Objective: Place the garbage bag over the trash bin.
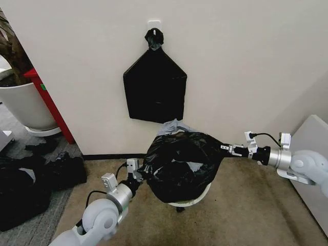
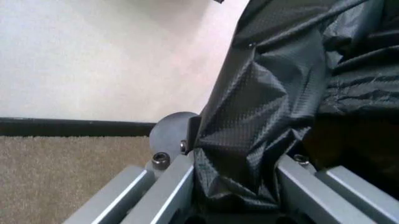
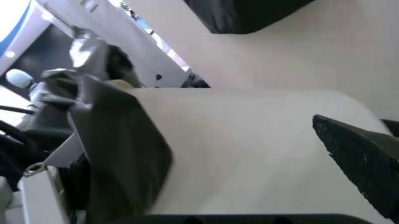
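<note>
The glossy black garbage bag [image 1: 179, 164] is stretched wide over the trash bin [image 1: 193, 201], of which a strip of white shows under the bag's front. My left gripper [image 1: 139, 177] is shut on the bag's left edge. In the left wrist view the crinkled garbage bag [image 2: 255, 121] is pinched in the left gripper [image 2: 237, 198] between its grey fingers [image 2: 165, 186]. My right gripper [image 1: 225, 148] is open at the bag's right edge, which is drawn to a point. The right wrist view shows bag film [image 3: 118, 149] beside the white bin wall [image 3: 249, 154].
A flat black bundle of bags [image 1: 155, 89] hangs from a wall hook right behind the bin. A large white plant pot [image 1: 23, 105] and a red panel [image 1: 51, 105] stand at the left, above dark items [image 1: 31, 179] on the floor. A white panel [image 1: 313, 154] stands at the right.
</note>
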